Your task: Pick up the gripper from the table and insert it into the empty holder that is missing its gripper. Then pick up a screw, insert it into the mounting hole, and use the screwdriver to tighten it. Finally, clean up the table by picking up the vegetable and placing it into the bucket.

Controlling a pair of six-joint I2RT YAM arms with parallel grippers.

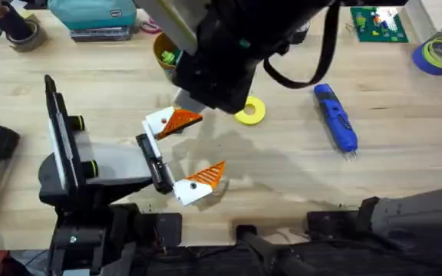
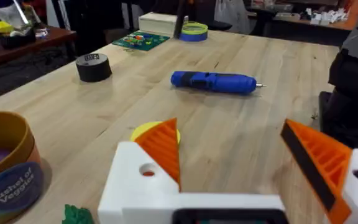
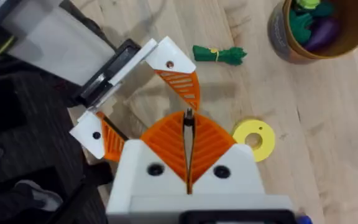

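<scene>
Left gripper (image 1: 183, 153) lies low at lower centre of the overhead view, pointing right, jaws spread wide, holding nothing. Right gripper (image 3: 189, 146) hangs over it, pads pressed together on a thin screw (image 3: 189, 122). Vegetable (image 3: 219, 55) lies on the table (image 1: 282, 176) beside the bucket (image 3: 319, 31). Screwdriver (image 1: 335, 116) lies right of centre.

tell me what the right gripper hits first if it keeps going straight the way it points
Most likely the left gripper's upper orange pad, directly ahead of the right gripper, which is shut on a screw. Depth is unclear, so it might reach bare table instead.
</scene>
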